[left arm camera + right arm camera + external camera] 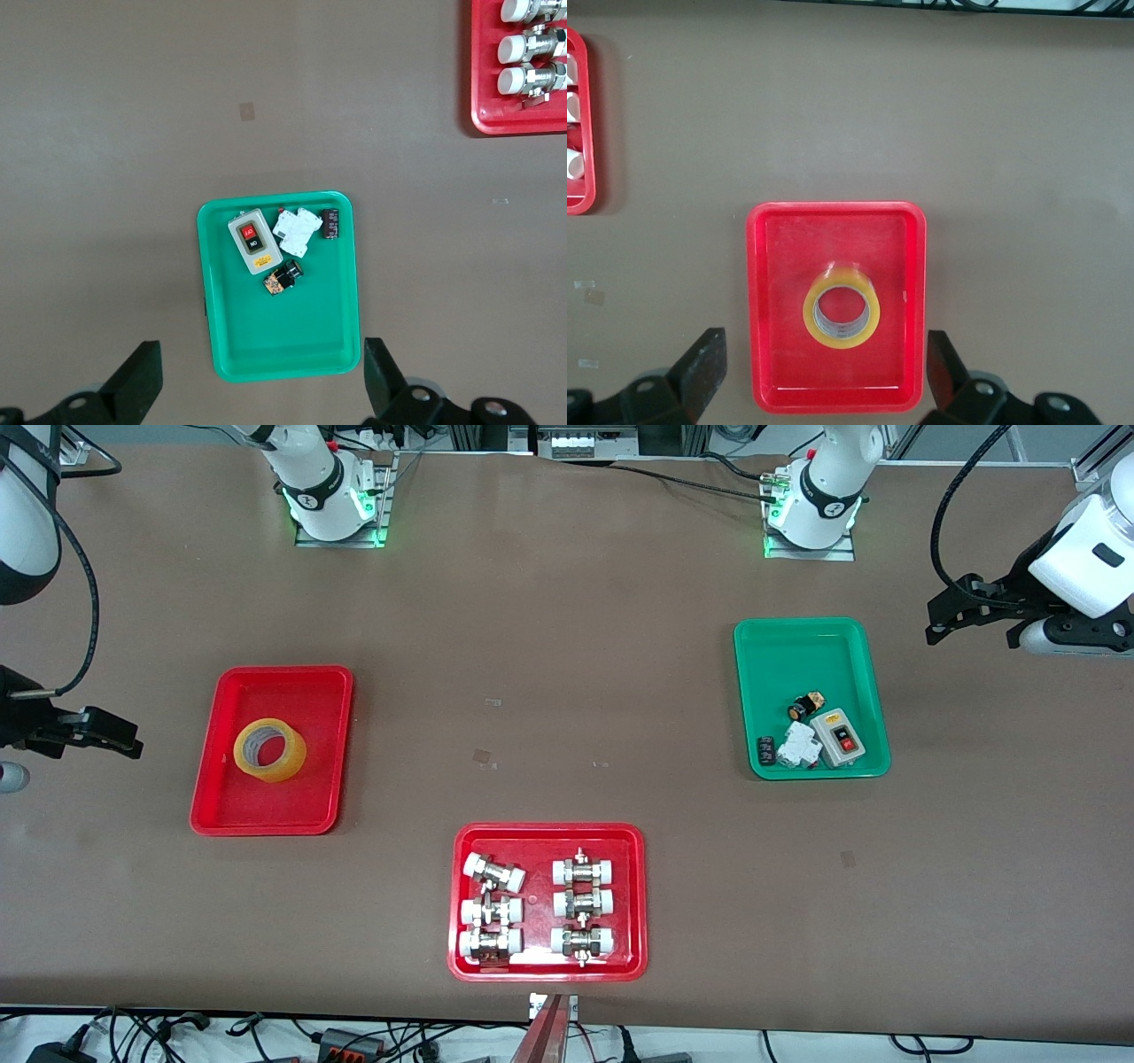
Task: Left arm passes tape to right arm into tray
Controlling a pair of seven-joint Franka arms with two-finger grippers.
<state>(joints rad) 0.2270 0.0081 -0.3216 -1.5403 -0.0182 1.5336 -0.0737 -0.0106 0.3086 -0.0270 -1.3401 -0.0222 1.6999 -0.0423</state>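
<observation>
The tape [270,750], a yellowish roll with a pale core, lies flat in the plain red tray [221,806] toward the right arm's end of the table. In the right wrist view the tape [842,307] sits in the middle of the tray [757,310]. My right gripper [124,740] is open and empty, up in the air just outside the tray's edge at the right arm's end; it shows in its own wrist view [824,372] with jaws spread wide. My left gripper [943,615] is open and empty, raised over the table past the green tray, and shows in the left wrist view [261,381].
A green tray [811,638] with a switch box and small electrical parts lies toward the left arm's end; it also shows in the left wrist view [283,350]. A red tray [547,833] with metal-and-white pipe fittings lies mid-table, nearest the front camera.
</observation>
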